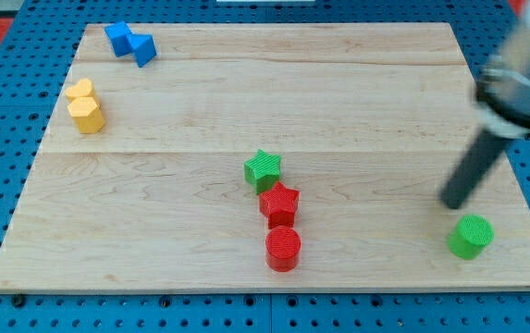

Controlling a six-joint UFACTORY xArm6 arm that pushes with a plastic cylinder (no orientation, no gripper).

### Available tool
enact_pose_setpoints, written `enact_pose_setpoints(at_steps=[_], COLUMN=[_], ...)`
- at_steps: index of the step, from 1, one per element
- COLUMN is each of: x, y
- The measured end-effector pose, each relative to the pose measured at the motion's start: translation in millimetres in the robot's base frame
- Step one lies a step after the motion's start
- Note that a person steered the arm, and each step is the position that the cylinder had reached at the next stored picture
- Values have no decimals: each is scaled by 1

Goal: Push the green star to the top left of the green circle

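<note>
Now my tip (451,203) just above green circle (471,237), green star (263,169) well left

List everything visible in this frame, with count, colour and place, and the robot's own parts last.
green star: 1, green, board centre, touching the red star
red star: 1, red, just below the green star
red circle: 1, red, below the red star, near the view's bottom
green circle: 1, green, view's bottom right
blue blocks: 2, blue, view's top left
yellow blocks: 2, yellow, left edge
board: 1, light wood
my tip: 1, dark rod, just above-left of the green circle
</note>
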State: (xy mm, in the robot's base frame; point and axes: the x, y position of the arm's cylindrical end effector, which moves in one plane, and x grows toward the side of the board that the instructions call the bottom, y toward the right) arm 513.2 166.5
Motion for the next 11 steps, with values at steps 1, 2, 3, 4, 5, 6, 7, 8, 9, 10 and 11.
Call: enact_pose_setpoints(at_steps=[1,2,3,4,5,6,7,8,9,10,11], x=[-62,-79,-36,-24,-69,-108,-78,-69,-87,-39,-17], y=[-131,-202,-227,-159,-147,-158,-75,-76,-159,-92,3])
